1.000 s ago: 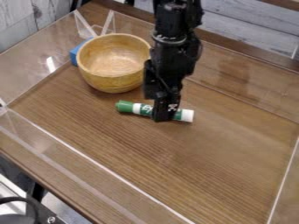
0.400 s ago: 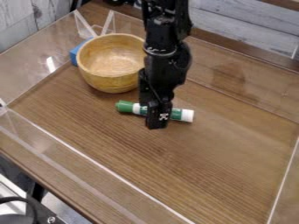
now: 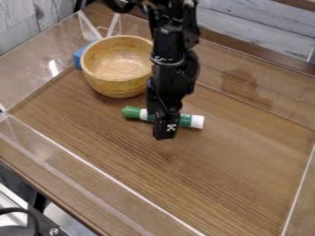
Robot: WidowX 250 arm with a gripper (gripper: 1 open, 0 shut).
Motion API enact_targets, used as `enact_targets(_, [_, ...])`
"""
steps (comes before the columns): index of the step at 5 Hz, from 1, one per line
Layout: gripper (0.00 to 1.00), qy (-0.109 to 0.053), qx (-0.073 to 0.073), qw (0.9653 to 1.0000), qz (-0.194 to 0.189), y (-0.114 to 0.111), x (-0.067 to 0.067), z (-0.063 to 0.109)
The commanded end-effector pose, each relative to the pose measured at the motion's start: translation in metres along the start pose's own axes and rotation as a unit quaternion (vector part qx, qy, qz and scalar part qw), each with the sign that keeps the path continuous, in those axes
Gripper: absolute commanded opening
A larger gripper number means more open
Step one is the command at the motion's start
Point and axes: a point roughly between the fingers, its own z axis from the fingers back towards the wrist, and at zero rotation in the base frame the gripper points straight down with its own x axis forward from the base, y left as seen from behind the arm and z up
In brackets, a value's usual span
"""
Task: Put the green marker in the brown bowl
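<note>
Left: clear wall (image 3: 25,129) fences the worktop (image 3: 185,184) on that edge. Bowl (image 3: 121,65) sits upper left, empty, with something blue (image 3: 79,55) peeking out behind its left rim.

Centre: marker (image 3: 161,116) lies flat on the worktop, just right of and below the bowl, close to it but not touching. Green end points left, white end right.

Gripper (image 3: 169,128) points straight down over the marker's middle and hides that section. Compared with a second ago it has come lower: the fingers (image 3: 161,129) now reach marker level, with the tips apparently either side of the barrel. Fingers are spread wide, not clamped on anything. The marker itself hasn't shifted.

Read: approach looks done and grasp is next. Closing here should catch the barrel near mid-length. Then lift and carry up-left to the bowl. Can't tell from this view whether the tips touch the worktop.
</note>
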Motion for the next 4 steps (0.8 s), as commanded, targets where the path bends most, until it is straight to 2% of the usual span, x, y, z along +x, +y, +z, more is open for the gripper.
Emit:
enact_targets(1, [1.0, -0.013, 0.017, 0.9998, 0.0, 0.0074, 0.0015, 0.0059])
enact_targets(4, [1.0, -0.019, 0.022, 0.9996, -0.009, 0.0056, 0.0025, -0.0002])
